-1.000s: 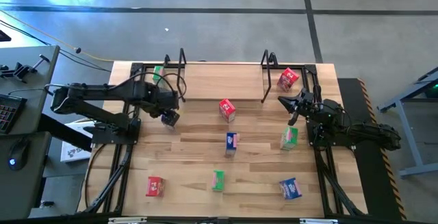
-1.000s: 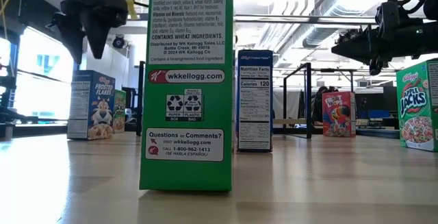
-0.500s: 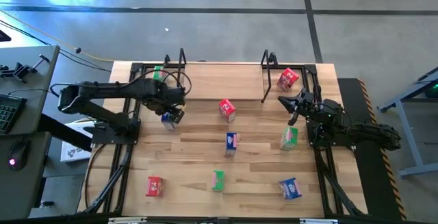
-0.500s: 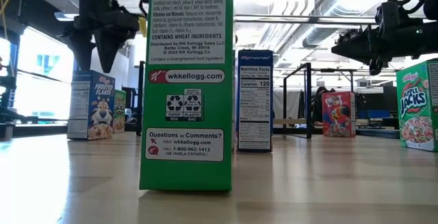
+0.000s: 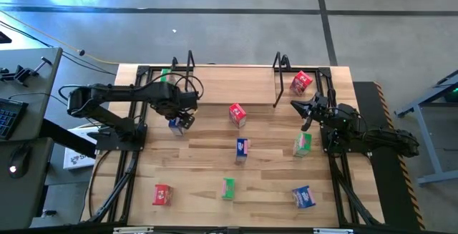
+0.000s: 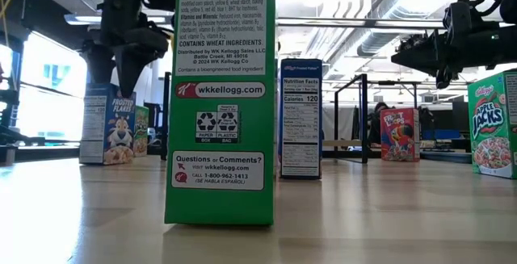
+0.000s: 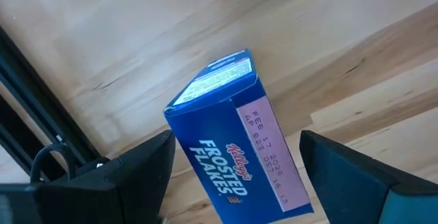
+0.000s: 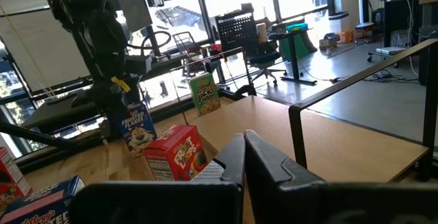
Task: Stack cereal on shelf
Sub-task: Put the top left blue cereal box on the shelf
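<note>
A blue Frosted Flakes box point(image 7: 233, 148) stands upright on the table's left half point(image 5: 175, 125). My left gripper point(image 7: 236, 136) is open above it, pointing down, one finger on each side of the box's top. I see no touch; the low view point(image 6: 129, 66) shows the fingertips level with the box top. My right gripper point(image 5: 295, 105) is shut and empty, held above the table at the right, near a red box point(image 5: 302, 81). The shelf point(image 5: 232, 84) is a light board between black wire supports at the far edge.
Other boxes stand on the table: green point(image 5: 166, 76) by the shelf's left support, red point(image 5: 237, 114), blue point(image 5: 242, 148), green point(image 5: 303, 144), and near the front edge red point(image 5: 162, 195), green point(image 5: 228, 188) and blue point(image 5: 304, 197).
My left gripper has gone a little toward the table's right edge and down, and now stands over the blue box with its open fingers around the box's top. The box has stayed where it was.
</note>
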Controlling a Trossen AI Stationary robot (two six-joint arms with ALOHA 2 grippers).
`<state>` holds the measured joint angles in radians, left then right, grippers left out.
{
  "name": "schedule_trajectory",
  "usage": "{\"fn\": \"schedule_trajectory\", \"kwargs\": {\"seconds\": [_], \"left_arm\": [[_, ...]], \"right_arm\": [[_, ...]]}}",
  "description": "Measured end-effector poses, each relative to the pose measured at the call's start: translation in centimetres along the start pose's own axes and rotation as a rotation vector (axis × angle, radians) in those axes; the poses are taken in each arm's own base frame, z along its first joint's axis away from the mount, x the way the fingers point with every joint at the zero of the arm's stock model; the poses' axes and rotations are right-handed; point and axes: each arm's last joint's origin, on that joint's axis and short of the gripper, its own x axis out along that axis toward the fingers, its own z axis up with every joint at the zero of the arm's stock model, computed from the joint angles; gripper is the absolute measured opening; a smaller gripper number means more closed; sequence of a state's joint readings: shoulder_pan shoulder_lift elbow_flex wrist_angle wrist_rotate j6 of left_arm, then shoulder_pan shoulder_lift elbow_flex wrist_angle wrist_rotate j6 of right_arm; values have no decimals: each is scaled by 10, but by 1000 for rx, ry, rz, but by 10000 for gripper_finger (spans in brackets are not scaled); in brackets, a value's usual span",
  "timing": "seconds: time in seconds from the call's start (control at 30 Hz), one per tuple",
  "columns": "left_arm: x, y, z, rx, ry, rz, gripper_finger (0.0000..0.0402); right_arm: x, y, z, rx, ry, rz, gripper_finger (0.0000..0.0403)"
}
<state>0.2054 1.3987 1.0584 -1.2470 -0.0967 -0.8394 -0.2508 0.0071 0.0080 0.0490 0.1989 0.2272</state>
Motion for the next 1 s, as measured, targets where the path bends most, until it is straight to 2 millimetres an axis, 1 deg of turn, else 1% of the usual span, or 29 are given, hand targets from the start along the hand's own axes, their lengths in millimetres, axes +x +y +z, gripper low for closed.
{"fn": "schedule_trajectory", "kwargs": {"seconds": [0.47, 0.63, 0.83, 1.0], "left_arm": [[-2, 0, -2, 90, 10, -22, 224], [-8, 1, -3, 150, 7, -55, 202], [-33, -5, -9, 313, -39, -159, 182], [-66, -15, -13, 469, -124, -250, 177]], "right_arm": [[0, 0, 0, 0, 0, 0, 0], [0, 0, 0, 0, 0, 0, 0], [0, 0, 0, 0, 0, 0, 0], [0, 0, 0, 0, 0, 0, 0]]}}
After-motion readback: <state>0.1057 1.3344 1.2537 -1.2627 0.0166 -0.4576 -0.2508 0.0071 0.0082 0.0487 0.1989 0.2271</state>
